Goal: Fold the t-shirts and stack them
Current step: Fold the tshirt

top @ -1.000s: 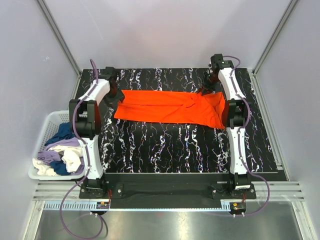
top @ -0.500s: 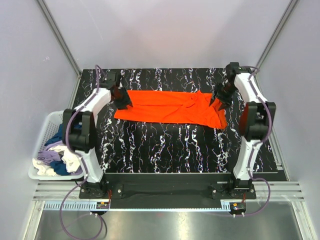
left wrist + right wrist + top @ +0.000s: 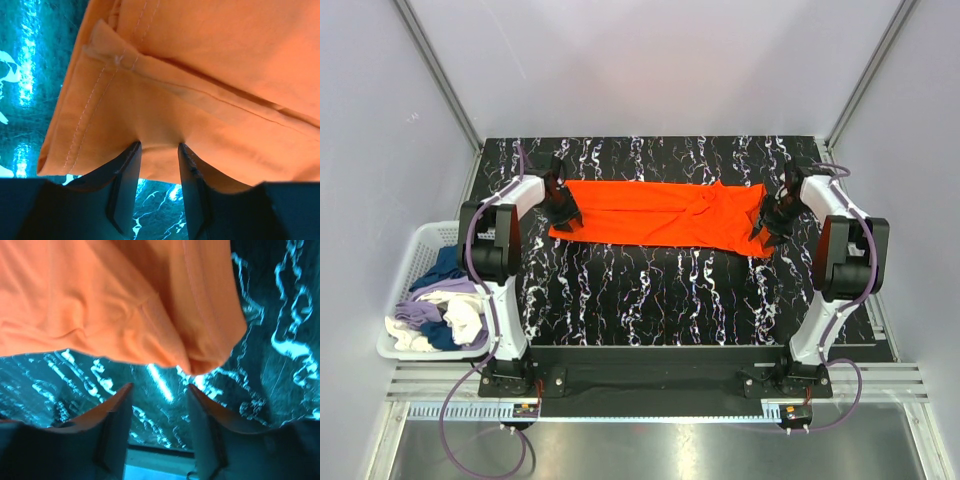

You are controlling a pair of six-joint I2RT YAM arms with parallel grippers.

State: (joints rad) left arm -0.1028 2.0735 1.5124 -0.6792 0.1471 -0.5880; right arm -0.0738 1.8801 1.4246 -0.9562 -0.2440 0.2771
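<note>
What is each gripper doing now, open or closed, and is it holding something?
Left gripper: open, tips at the hem of the bright orange cloth t-shirt, not clamped.
Right gripper: open, empty, just above that t-shirt's edge.

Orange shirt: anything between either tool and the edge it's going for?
Nothing visible. The left tool sits open at the left hem of the orange shirt, fingertips right at the cloth. The right tool is open just above the right corner, with nothing between.
</note>
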